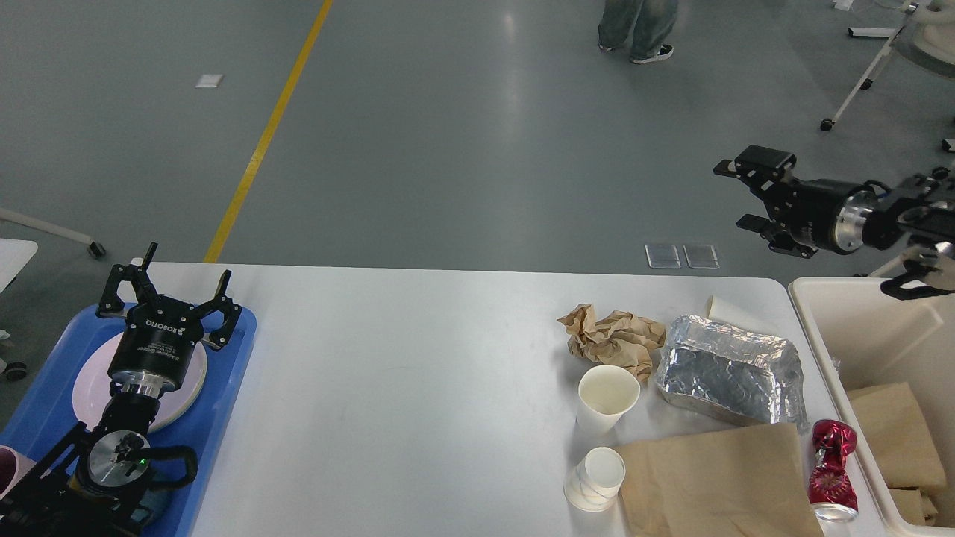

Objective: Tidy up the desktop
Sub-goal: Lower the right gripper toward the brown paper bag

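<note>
The desktop [418,373], spanning the foreground, bears light, crushable litter at its right end—take the upright paper cup [608,395] by its rim; left gripper [168,287] and right gripper [746,195] both stand apart, empty.

The desktop [418,388] lies bare across its whole middle, from the blue tray [231,373] on the left to the clutter on the right; a gripper could sweep there freely. On the right, things crowd together: crumpled paper [612,339], a foil pan [727,373] just beside it, an upright cup [608,395] in front of the paper, a second cup [597,477] touching a brown bag [716,485], and a crushed red can [830,466] squeezed between the bag and the bin [821,328]. Gaps among them are narrow. The bin's far half is open; brown paper [895,432] fills its near part. The left gripper [170,291], fingers spread, hangs over the tray's plate [89,388]. The right gripper [742,194], fingers apart, hangs above the floor beyond the desktop.
</note>
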Action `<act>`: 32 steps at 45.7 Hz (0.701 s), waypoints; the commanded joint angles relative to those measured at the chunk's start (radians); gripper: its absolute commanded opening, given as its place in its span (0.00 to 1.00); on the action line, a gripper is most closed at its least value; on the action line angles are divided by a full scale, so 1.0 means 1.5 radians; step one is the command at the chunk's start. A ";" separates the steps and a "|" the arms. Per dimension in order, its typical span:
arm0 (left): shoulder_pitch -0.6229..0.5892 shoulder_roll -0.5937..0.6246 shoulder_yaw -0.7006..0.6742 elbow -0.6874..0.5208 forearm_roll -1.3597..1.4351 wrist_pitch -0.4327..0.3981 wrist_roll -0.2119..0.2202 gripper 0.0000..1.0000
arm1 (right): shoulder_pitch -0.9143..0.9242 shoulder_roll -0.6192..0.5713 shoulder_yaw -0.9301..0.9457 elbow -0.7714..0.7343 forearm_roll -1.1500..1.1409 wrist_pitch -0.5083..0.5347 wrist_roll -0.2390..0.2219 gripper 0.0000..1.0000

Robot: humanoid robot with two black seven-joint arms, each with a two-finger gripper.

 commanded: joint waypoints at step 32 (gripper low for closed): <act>0.000 0.000 0.000 0.000 0.000 0.000 0.000 0.96 | 0.589 0.242 -0.352 0.540 0.096 0.319 -0.328 0.99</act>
